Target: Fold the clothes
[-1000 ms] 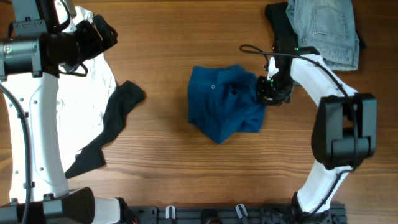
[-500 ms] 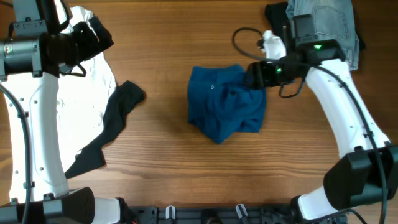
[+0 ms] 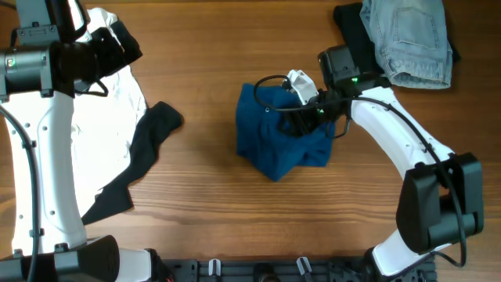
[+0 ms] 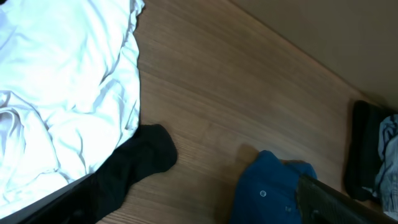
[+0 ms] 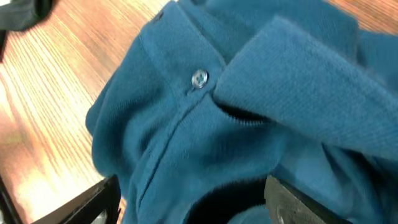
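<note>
Right fingers (image 5: pixel 292 200) shifted over, straddling blue shirt (image 5: pixel 186 137)

Wooden table (image 3: pixel 211 204) (warm brown, visible grain), black rail (image 3: pixel 258 270) along its near edge.

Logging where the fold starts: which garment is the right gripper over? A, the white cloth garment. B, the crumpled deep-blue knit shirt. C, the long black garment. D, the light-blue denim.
B: in the overhead view the right gripper sits on the crumpled deep-blue knit shirt, and its wrist view is filled with that blue knit.
</note>
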### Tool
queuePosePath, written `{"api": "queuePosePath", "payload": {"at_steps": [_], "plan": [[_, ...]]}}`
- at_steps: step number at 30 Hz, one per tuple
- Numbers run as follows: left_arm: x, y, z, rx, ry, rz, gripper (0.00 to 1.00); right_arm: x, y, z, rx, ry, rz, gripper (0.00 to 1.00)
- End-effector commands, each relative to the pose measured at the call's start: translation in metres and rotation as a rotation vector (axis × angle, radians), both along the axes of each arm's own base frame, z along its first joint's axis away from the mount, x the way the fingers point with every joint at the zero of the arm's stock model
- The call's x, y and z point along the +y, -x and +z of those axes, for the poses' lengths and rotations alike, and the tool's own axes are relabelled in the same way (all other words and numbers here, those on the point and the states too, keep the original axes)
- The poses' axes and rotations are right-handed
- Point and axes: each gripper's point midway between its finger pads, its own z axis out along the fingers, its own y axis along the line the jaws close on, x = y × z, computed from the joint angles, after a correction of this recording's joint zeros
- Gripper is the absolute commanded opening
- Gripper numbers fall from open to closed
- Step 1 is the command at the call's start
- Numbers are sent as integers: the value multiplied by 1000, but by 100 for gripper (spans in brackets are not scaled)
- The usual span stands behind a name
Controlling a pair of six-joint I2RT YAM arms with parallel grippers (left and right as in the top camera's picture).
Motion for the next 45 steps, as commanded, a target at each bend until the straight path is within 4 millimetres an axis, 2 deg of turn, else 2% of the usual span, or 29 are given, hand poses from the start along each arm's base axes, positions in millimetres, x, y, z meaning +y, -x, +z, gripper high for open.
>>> {"api": "queuePosePath", "payload": {"at_steps": [1,5,6,7,8,12,17,19,22,26,28,29,30,31,32,35,37,39,45], "plan": [[3,-2,-2,4,-17,0,100,11,0,-6,-16,-50,55,75],[3,-2,-2,5,-16,0,100,11,0,-7,-16,-45,57,73],[3,-2,-2,5,-16,0,100,9,1,-9,-7,-35,55,48],[3,-2,-2,5,-16,0,100,7,3,-12,4,-17,51,32],[3,-2,-3,5,-16,0,100,2,6,-15,18,9,44,5],[3,0,-3,11,-16,0,100,-27,15,-25,97,137,-43,4],[3,0,-3,11,-16,0,100,-85,17,-6,290,213,-385,4],[3,0,-3,12,-16,0,100,-102,20,-7,381,199,-547,4],[3,0,-3,12,-16,0,100,-111,21,-24,430,202,-612,4],[3,1,-4,18,-17,-2,100,-124,31,-63,511,296,-698,4],[3,2,-5,20,-33,-22,100,-125,31,-71,524,306,-693,4],[3,2,-5,22,-35,-23,100,-125,30,-71,515,304,-686,16],[3,2,-5,23,-35,-23,100,-125,26,-66,493,300,-666,42],[3,2,-5,23,-35,-23,100,-125,24,-60,483,297,-663,60],[3,2,-5,23,-35,-23,100,-124,20,-51,466,292,-657,66],[3,2,-5,22,-35,-23,100,-129,5,-15,349,281,-663,78],[3,2,-5,22,-35,-23,100,-132,-5,1,262,271,-662,93],[3,2,-5,21,-35,-23,100,-131,-10,-3,244,265,-647,96],[3,2,-5,23,-35,-23,100,-130,-20,-48,263,279,-627,100]]}}
